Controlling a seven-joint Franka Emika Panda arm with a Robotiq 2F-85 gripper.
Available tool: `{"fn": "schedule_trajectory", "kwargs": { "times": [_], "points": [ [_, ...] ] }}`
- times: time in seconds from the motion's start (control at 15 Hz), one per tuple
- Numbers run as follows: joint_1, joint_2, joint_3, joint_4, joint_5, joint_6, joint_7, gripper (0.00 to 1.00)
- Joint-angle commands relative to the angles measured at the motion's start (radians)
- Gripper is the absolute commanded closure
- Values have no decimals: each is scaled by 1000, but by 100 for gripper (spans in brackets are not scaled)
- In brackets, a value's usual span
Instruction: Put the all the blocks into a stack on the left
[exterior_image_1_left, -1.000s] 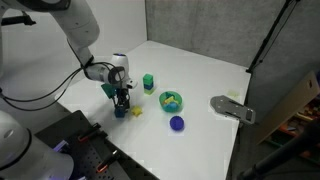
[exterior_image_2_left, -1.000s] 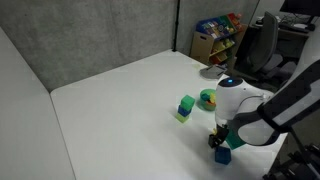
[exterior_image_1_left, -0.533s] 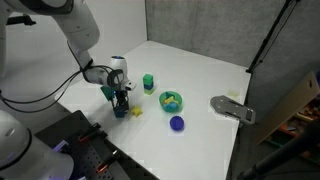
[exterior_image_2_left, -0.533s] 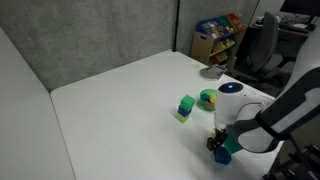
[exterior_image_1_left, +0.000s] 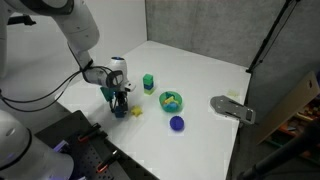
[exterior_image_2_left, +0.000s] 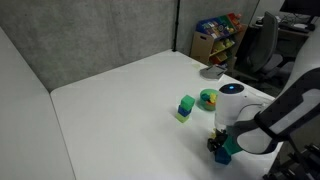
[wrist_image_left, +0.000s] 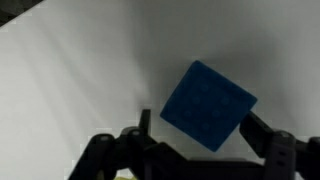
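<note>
White counter (exterior_image_1_left: 205, 75), exterior view: the tool (exterior_image_1_left: 120, 104) is down over a blue cube (exterior_image_1_left: 120, 112) near the counter's edge. A yellow star-shaped block (exterior_image_1_left: 137, 112) lies loose at 3 o'clock of it. The stack (exterior_image_1_left: 148, 82), green over blue, stands at 1 o'clock. A green bowl (exterior_image_1_left: 171, 100) sits at 4 o'clock of the stack, apart from it.

Exterior view from across the counter: the tool (exterior_image_2_left: 221, 143) is low over the blue cube (exterior_image_2_left: 223, 154), with the stack (exterior_image_2_left: 185, 108) at 10 o'clock, apart.

Wrist view: the blue cube (wrist_image_left: 207, 105) sits corner-on between the fingers (wrist_image_left: 262, 135). The jaws stand wide astride it; contact cannot be resolved.

Judgement: the step in hand is picking up a loose cube. Next: close squarely on it, lift, carry it to the stack and align it above the top cube.

Versus a second earlier: arm pose barely altered. Stack, yellow star-shaped block and bowl unmoved. Cube not lifted.
</note>
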Motion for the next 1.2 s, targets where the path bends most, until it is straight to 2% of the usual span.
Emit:
{"fn": "schedule_trajectory", "kwargs": {
  "times": [0.0,0.13,0.2,0.33,0.87,1.13],
  "points": [
    [2,-8,4,-20,26,20,5,40],
    [3,-9,2,-17,30,17,6,56],
    [3,-10,1,-15,31,15,5,59],
    [1,-15,-3,-10,28,10,1,62],
    [-12,-55,-9,45,12,-36,-30,62],
    [-70,-67,34,102,36,-79,-113,62]
  ]
}}
